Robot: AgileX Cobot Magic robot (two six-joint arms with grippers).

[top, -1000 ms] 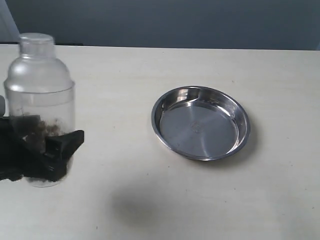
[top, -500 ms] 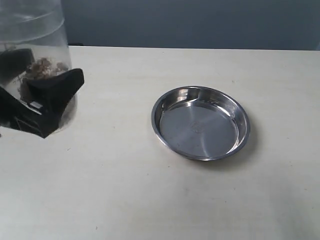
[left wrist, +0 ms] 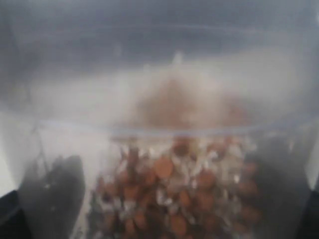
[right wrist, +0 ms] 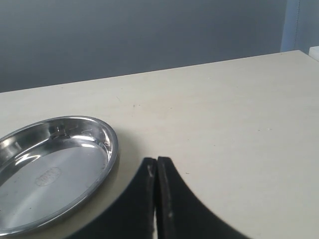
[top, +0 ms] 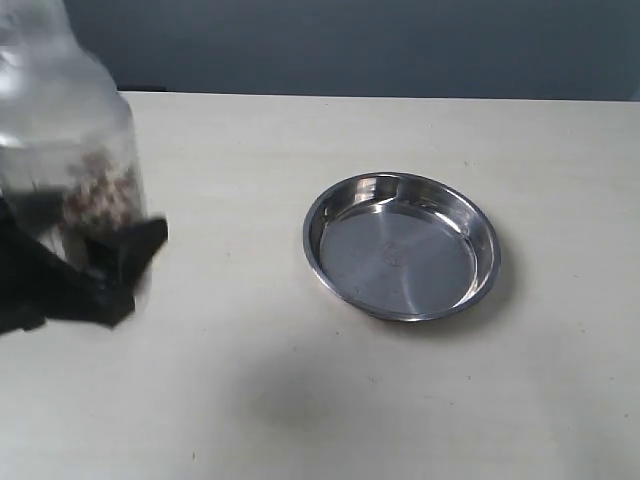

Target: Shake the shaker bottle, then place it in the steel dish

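The shaker bottle (top: 62, 140) shows as a blur at the far left of the exterior view, held off the table, with brown granules tumbling inside. My left gripper (top: 85, 245) is shut on its lower body, one black finger (top: 125, 265) in front. In the left wrist view the bottle (left wrist: 164, 89) fills the frame, granules (left wrist: 169, 194) piled between dark fingers (left wrist: 62, 194). The steel dish (top: 400, 250) lies empty right of centre, well apart from the bottle. My right gripper (right wrist: 157, 163) is shut on nothing, well above the table beside the dish's rim (right wrist: 112, 144).
A pale tabletop (top: 250, 400) stretches under everything, with a dark blue wall (top: 350, 40) behind its far edge. A faint shadow lies on the table in front of the bottle. The right arm does not show in the exterior view.
The bottle rose partly out of the top of the exterior view half a second ago and has now come partway back down, blurred by motion. Granules are thrown about inside. The dish has not moved.
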